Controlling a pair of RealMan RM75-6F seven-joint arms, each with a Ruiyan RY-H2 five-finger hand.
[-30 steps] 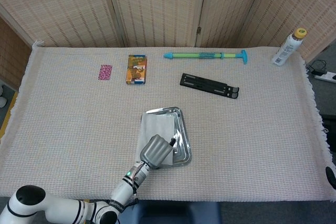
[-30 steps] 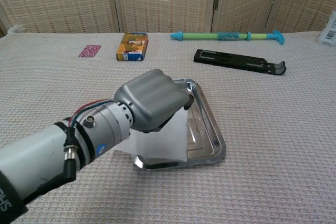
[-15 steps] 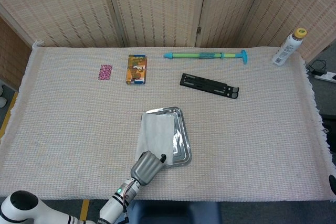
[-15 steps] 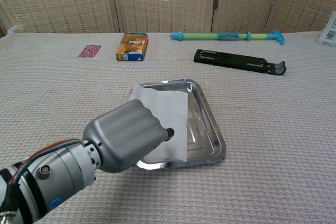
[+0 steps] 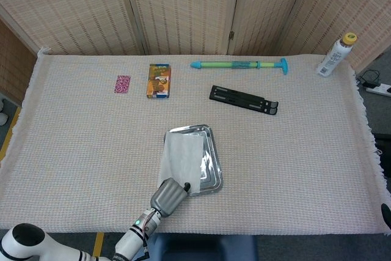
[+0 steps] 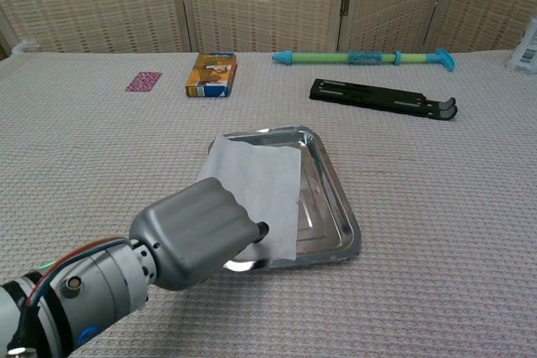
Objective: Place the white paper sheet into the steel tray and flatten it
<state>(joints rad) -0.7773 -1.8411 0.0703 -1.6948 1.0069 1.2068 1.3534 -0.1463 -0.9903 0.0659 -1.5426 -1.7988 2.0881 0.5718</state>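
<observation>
One beige woven cloth covers the bench (image 5: 293, 169), with wicker screens (image 5: 183, 7) behind. No writing is legible. The white paper sheet (image 5: 181, 162) lies in the steel tray (image 5: 211, 151), its long axis running near-to-far, left edge overhanging. The left hand (image 6: 195, 230) has its fingers curled together at the sheet's near edge.

A pink packet (image 5: 123, 84), orange box (image 5: 159, 80), green-blue stick (image 5: 239, 64), black stand (image 5: 243, 99) and white bottle (image 5: 335, 55) lie spread apart.
</observation>
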